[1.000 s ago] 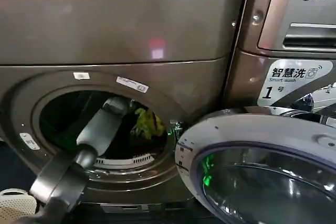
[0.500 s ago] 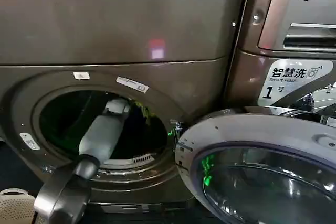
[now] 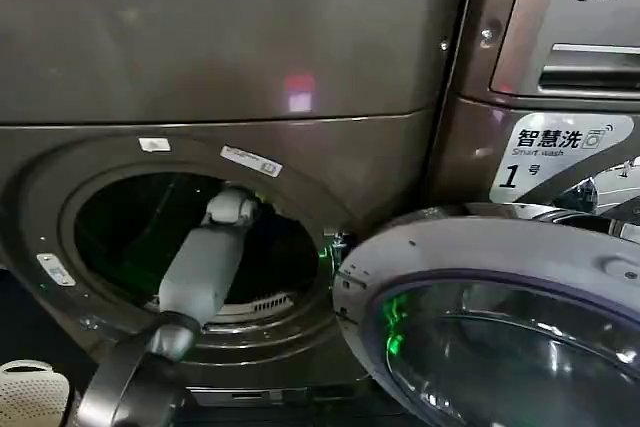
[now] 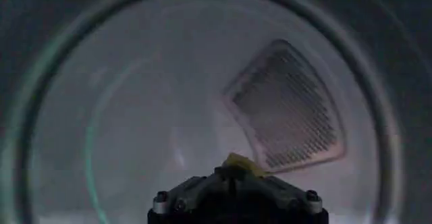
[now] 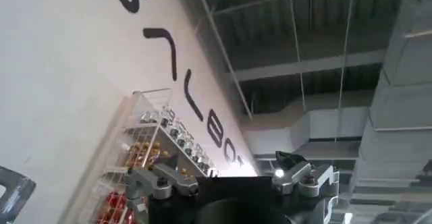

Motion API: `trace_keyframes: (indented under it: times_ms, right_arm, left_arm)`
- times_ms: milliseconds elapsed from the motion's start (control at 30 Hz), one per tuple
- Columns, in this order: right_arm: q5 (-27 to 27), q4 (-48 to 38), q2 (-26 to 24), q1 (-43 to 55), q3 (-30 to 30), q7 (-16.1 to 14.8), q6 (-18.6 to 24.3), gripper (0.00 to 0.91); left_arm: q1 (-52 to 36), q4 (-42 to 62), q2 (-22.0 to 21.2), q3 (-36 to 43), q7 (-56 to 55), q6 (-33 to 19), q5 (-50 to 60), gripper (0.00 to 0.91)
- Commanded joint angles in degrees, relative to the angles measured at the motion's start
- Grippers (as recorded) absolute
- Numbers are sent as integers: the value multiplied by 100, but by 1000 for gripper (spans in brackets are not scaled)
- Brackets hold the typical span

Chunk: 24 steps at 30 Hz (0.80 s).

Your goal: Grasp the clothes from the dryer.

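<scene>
A scrap of yellow-green fabric, part of the clothes [image 4: 237,164], peeks out at the bottom centre of the left wrist view, pinched at the tip of the left gripper [image 4: 235,178], whose fingers are drawn together on it. Behind it lie the pale drum wall and a mesh vent panel [image 4: 287,104], right of centre in that frame. In the head view the left arm [image 3: 200,267] slants up from the lower left into the dark round opening of the dryer [image 3: 230,47], its wrist deep inside near the centre of the porthole.

The hold looks slight: only a small corner of cloth shows between the fingers, so the garment could slide free as the arm draws back, or only one piece could come away while the rest of the heap stays in the drum. Trailing fabric could also catch on the porthole rim [image 3: 300,182] or on the open door [image 3: 480,287], which fills the lower right of the head view just beside the opening.

The right gripper [image 5: 233,178] is parked away from the machine, aimed at a wall and ceiling, with its fingers spread apart.
</scene>
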Motion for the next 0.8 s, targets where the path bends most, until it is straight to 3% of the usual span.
trace_keyframes:
  times_ms: [33, 800]
  right_arm:
    - [9, -6, 2, 8, 6, 9, -9, 907]
    - [58, -41, -7, -30, 96, -6, 13, 907]
  left_arm:
    - [223, -293, -59, -277, -648, -170, -22, 0]
    - [183, -75, -181, -240, -577, -229, 209, 0]
